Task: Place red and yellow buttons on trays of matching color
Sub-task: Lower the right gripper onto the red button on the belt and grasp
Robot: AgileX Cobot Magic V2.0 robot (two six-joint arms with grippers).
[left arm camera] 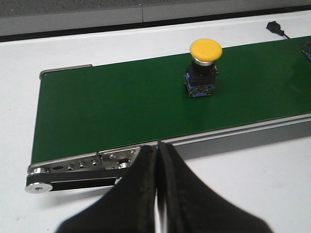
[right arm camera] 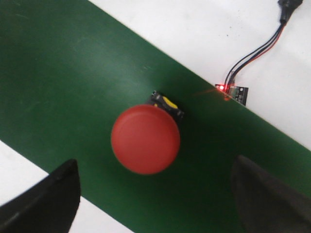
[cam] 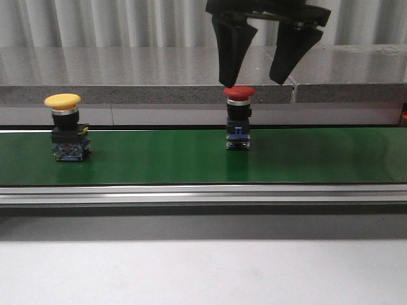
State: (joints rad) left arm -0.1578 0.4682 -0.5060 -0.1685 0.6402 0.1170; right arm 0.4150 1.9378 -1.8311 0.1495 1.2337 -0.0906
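Above the red button [cam: 239, 93] on the green conveyor belt [cam: 159, 159], the right claw [cam: 254, 81] is hanging wide open, gripping nothing. Far to the left, the yellow button [cam: 63, 100] is standing upright. The left claw [left arm camera: 158, 160] is sitting fully closed and empty.

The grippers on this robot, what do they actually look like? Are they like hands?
Not like hands. Each is a pincer with two fingers. The right gripper has matte black, wedge-shaped fingers that are broad at the top and taper to blunt tips, hanging from a black body. The left gripper has the same black fingers, with slightly scuffed inner edges. No cables or markings show on either.
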